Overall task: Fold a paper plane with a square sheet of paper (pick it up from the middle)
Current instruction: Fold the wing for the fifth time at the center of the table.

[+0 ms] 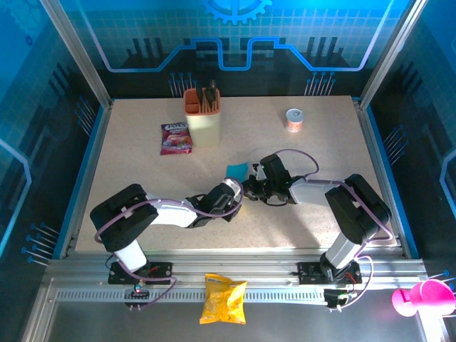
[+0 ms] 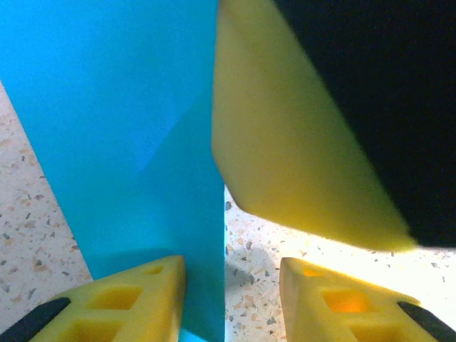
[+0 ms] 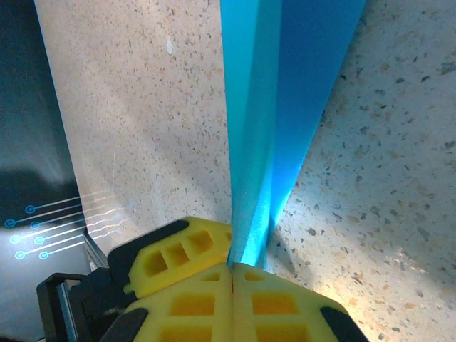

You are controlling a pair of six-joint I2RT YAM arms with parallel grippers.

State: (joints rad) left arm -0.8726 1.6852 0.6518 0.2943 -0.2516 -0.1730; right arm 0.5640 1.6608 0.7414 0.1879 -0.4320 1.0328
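Yellow fingers of the right gripper [image 3: 233, 267] sit at the bottom of its wrist view, pressed together on the paper [image 3: 285, 85], which rises from the pinch as a narrow, layered strip standing on edge.

Working down in size, the table [image 1: 142, 185] is speckled beige. Both arms reach to its middle, where the paper hangs between the 2 grippers. I cannot tell whether its far end touches the surface.

The left gripper [image 2: 231, 267] is spread partway, with the paper's edge standing between its fingers, close against 1 of them. There is a gap on the other side, so I judge it is not clamping.

Further back, the holder [image 1: 203, 125] stands upright with the packet [image 1: 175, 138] just beside it, and the cup [image 1: 294, 119] sits near the far right. All 3 are well apart from the paper.

My worries from here:
- If the left fingers bite off the crease line, the layers could skew and the fold would set crooked.
- The 2 grippers are very close, so a small misjudged move could knock them together.
- Pulling them apart while both grip could tear the thin sheet or slide it out of the right pinch.
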